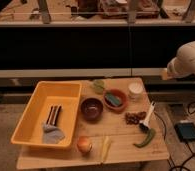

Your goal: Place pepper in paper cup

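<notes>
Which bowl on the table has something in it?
The terracotta-orange bowl, holding a dark blue-green item; the dark brown bowl beside it looks empty. The gripper is well away from the pepper.

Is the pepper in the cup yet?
Not yet. Nothing looks done: the pepper lies on the table near its front edge. The gripper is well away from it, off the table's right side. Left: grab it, carry it to the paper cup, drop it in.

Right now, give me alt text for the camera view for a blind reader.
A dark-green pepper lies near the wooden table's front right corner, apart from the white paper cup at the back right. The robot's gripper hangs off the table's right side, beyond the cup, holding something yellowish-tan. A yellow bin sits at the left.
</notes>
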Robot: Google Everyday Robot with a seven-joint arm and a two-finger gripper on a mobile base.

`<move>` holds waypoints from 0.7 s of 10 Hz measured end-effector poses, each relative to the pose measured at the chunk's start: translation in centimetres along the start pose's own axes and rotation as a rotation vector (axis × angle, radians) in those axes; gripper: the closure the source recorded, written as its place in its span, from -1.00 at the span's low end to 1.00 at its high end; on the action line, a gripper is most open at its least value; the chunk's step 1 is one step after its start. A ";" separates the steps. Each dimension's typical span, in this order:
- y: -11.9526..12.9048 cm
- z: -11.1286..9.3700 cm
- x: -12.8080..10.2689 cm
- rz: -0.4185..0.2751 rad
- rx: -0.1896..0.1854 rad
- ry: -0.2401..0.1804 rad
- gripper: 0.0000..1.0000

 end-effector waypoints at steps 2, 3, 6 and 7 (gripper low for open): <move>-0.5 -1.5 3.2 0.022 -0.043 0.031 0.14; -1.2 -2.1 5.5 0.034 -0.055 0.048 0.14; -1.3 -2.5 12.2 0.053 -0.127 0.131 0.14; -1.0 -2.1 14.2 0.053 -0.149 0.169 0.14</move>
